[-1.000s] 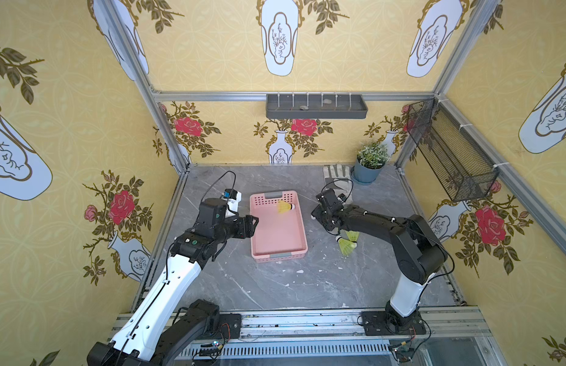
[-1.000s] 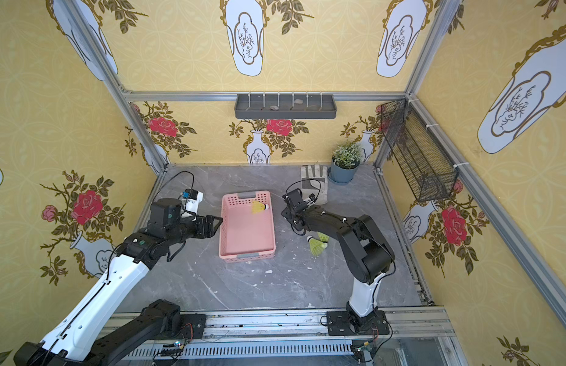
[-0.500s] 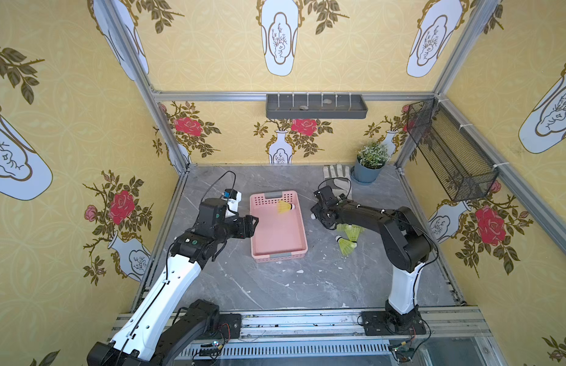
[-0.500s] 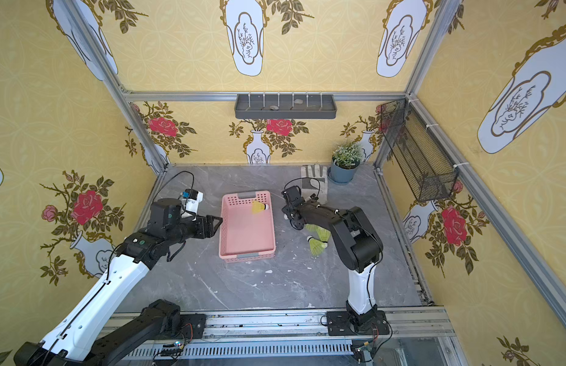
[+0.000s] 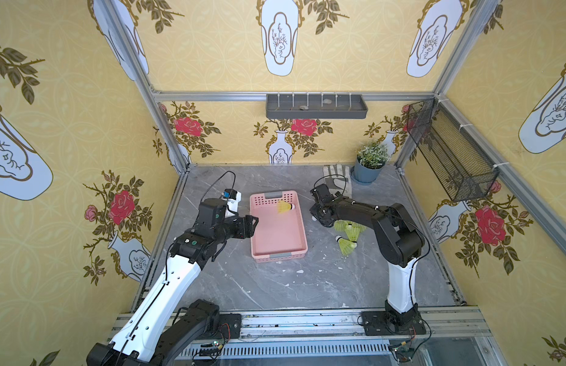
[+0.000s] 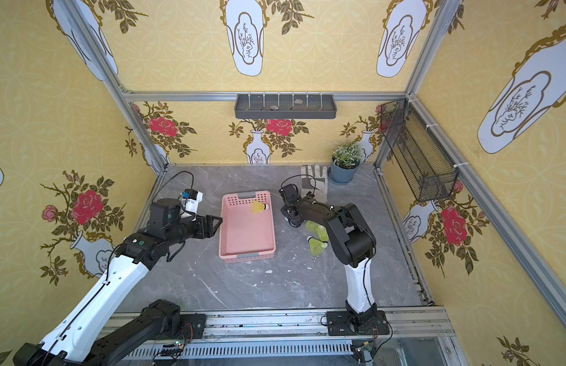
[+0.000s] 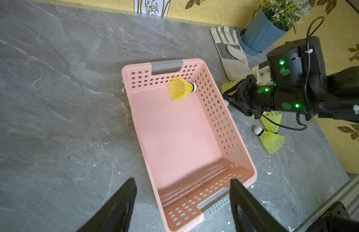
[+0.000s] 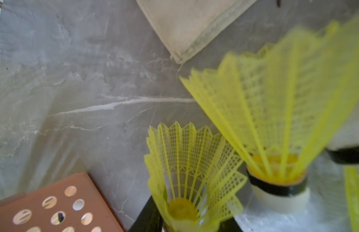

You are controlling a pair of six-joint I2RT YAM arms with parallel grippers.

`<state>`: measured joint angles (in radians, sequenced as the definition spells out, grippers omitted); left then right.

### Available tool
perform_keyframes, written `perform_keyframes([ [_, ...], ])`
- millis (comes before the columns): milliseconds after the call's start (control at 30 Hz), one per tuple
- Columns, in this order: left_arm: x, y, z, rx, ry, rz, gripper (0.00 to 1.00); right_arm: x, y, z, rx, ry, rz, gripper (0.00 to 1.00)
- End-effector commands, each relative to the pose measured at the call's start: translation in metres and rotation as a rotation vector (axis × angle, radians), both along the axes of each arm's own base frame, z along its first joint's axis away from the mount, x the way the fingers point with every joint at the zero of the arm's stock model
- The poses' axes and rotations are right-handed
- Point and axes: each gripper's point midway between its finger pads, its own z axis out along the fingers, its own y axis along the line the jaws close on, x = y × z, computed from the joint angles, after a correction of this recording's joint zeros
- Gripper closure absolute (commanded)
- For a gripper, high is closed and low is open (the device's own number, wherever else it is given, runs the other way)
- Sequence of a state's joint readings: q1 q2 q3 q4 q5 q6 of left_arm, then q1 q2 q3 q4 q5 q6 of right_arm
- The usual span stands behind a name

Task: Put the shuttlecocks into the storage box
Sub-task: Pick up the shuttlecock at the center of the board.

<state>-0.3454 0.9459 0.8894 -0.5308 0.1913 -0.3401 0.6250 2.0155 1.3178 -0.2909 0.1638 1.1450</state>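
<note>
Pink storage box (image 5: 278, 233) holds one yellow shuttlecock (image 5: 284, 207).

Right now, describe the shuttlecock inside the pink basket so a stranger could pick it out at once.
Find the pink basket in the middle of the grey table. At its far end, near the grey handle, one yellow shuttlecock lies on its side. It alone is inside; the others lie on the table outside.
</note>
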Motion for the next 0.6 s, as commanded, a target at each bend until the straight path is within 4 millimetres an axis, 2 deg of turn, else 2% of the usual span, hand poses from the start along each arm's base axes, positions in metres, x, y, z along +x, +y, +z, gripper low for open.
perform_keyframes([
  [0,0.004,-0.002,0.006,-0.008,-0.031,-0.008,0.25,-0.002,0.002,0.008,-0.063,-0.023,0.097,0.69],
  [133,0.003,-0.003,0.007,-0.008,-0.030,-0.012,0.25,-0.002,0.014,0.026,-0.076,-0.098,0.222,0.74],
  [333,0.002,-0.005,0.006,-0.013,-0.028,-0.025,0.25,-0.013,0.031,0.050,0.015,-0.229,0.416,0.79],
  [567,-0.002,-0.026,0.012,-0.073,-0.026,-0.148,0.25,-0.031,0.038,0.089,0.053,-0.335,0.662,0.80],
])
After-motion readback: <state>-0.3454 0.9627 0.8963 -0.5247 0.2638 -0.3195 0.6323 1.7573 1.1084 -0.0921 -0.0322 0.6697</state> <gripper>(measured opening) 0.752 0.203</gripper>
